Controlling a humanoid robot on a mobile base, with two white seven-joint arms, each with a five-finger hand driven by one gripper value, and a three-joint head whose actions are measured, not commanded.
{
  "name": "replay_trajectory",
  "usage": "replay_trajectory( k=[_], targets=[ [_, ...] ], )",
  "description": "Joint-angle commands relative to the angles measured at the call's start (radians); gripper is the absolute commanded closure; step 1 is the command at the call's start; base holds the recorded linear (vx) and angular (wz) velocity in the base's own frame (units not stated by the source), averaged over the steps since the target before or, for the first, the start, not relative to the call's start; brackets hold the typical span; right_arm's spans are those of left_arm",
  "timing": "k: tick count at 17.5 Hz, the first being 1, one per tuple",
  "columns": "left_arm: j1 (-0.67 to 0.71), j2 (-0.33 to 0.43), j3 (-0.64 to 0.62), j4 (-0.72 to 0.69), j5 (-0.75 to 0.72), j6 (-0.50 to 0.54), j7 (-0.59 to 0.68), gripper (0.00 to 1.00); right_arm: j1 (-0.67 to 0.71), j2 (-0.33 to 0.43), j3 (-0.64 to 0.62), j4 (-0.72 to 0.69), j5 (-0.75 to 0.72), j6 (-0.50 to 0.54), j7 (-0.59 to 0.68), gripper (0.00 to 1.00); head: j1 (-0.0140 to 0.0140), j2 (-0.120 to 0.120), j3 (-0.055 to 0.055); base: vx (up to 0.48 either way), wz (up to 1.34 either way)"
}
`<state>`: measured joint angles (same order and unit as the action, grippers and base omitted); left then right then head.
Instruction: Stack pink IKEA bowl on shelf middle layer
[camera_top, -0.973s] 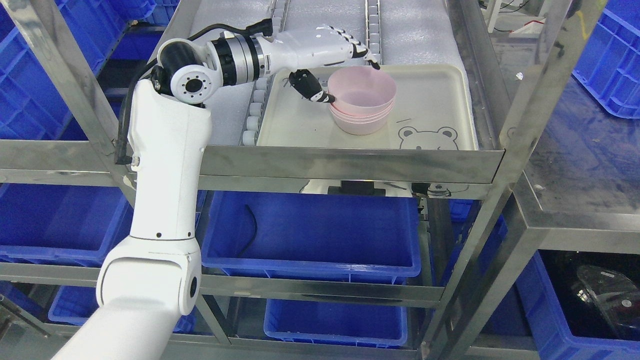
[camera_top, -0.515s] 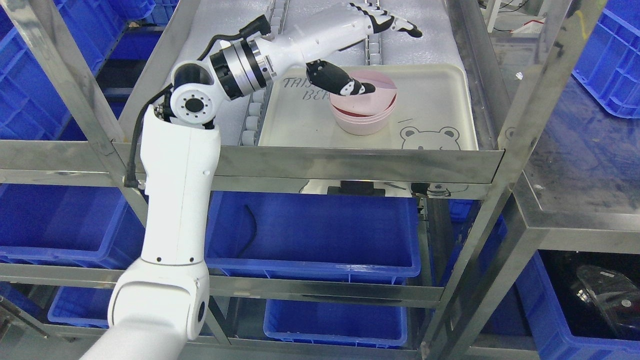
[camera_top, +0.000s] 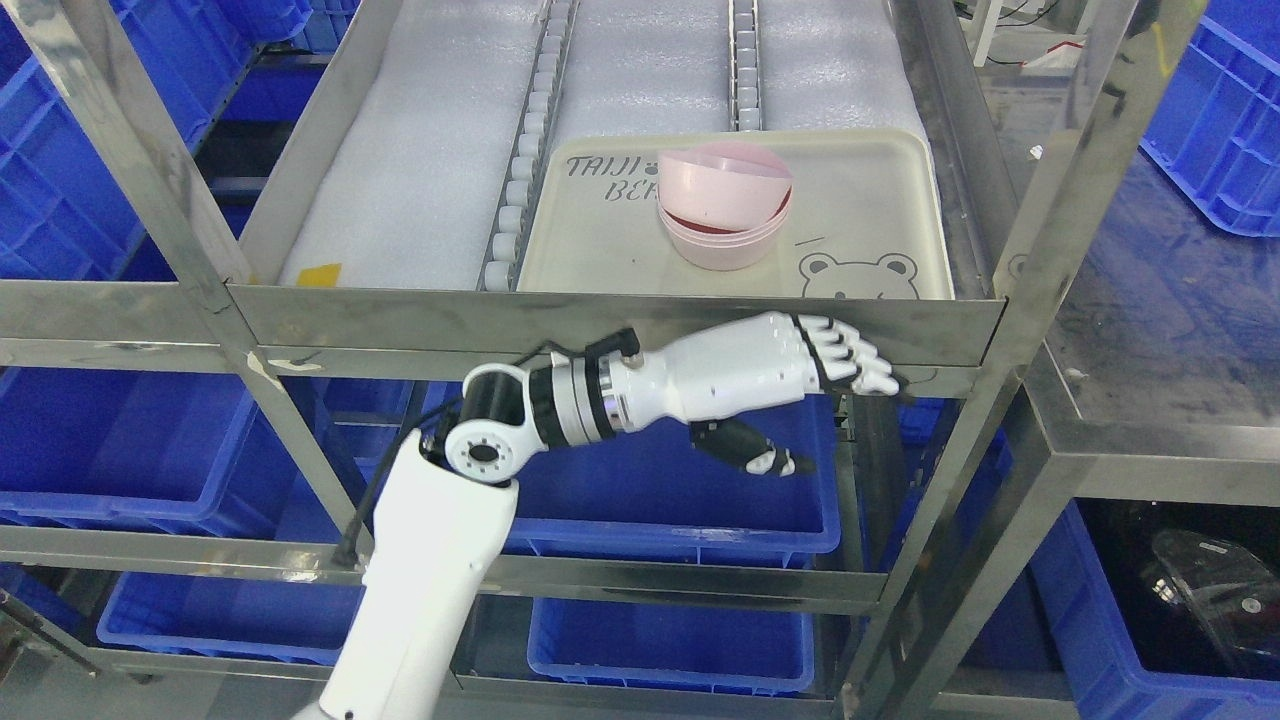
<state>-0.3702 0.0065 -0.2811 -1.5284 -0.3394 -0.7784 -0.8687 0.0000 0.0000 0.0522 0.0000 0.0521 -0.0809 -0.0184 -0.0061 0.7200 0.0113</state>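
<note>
At the far left, blue plastic bins sit on the low levels of a neighbouring rack. Next comes the steel shelf frame, whose middle layer is lined with white foam sheets divided by two rows of small white rollers.

The white left robot hand hangs below the front rail of this layer, in front of a large blue bin. Its fingers are stretched out and loose, the thumb apart below them, and it holds nothing. The right arm does not show.

To the right of the rollers lies one cream plastic tray with a bear drawing. On it stands the stack of pink plastic bowls. I count about three nested bowls from the rims, and one top pink bowl that rests tilted, its rim not level with the others.

I judge the task nearly done: the bowl is on the stack and the hand is free. What is left, it seems, is only that the top bowl is not seated flat; it could slide if disturbed.

At the far right are more blue bins.
</note>
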Motion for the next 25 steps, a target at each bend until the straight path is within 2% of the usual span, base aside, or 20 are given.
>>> replay_trajectory(
  k=[1,3,5,7,9,12,13,15,18,21,25],
  targets=[
    [0.377,0.011,-0.080,-0.033,0.020,-0.007,0.032,0.21,0.003,-0.017,0.000,-0.017,0.000,0.000,0.000,0.00,0.0000,0.000,0.000,0.000,0.00],
    [0.489,0.011,-0.044,0.063,0.039,-0.007,0.132,0.21,0.003,-0.017,0.000,-0.017,0.000,0.000,0.000,0.00,0.0000,0.000,0.000,0.000,0.00],
    [0.531,0.011,0.023,0.179,0.086,-0.007,0.314,0.20,0.005,-0.017,0.000,-0.017,0.000,0.000,0.000,0.00,0.0000,0.000,0.000,0.000,0.00],
    [0.553,0.011,0.071,0.241,0.218,-0.007,0.524,0.20,0.003,-0.017,0.000,-0.017,0.000,0.000,0.000,0.00,0.0000,0.000,0.000,-0.009,0.02],
    [0.582,0.011,0.104,0.240,0.270,-0.007,0.597,0.17,0.005,-0.017,0.000,-0.017,0.000,0.000,0.000,0.00,0.0000,0.000,0.000,-0.008,0.03],
    [0.579,0.011,0.178,0.237,0.354,-0.006,0.744,0.17,0.005,-0.017,0.000,-0.017,0.000,0.000,0.000,0.00,0.0000,0.000,0.000,-0.004,0.01],
    [0.573,0.011,0.198,0.232,0.374,0.046,0.782,0.17,0.003,-0.017,0.000,-0.017,0.000,0.000,0.000,0.00,0.0000,0.000,0.000,0.000,0.00],
    [0.565,0.011,0.249,0.194,0.382,0.111,0.797,0.17,0.005,-0.017,0.000,-0.017,0.000,0.000,0.000,0.00,0.0000,0.000,0.000,0.000,0.00],
    [0.563,0.011,0.255,0.119,0.385,0.212,0.793,0.17,0.003,-0.017,0.000,-0.017,0.000,0.000,0.000,0.00,0.0000,0.000,0.000,-0.002,0.01],
    [0.563,0.011,0.237,0.106,0.393,0.223,0.783,0.16,0.003,-0.017,0.000,-0.017,0.000,0.000,0.000,0.00,0.0000,0.000,0.000,0.000,0.00],
    [0.560,0.011,0.192,0.106,0.393,0.229,0.752,0.07,0.005,-0.017,0.000,-0.017,0.000,0.000,0.000,0.00,0.0000,0.000,0.000,0.000,0.00]
  ],
)
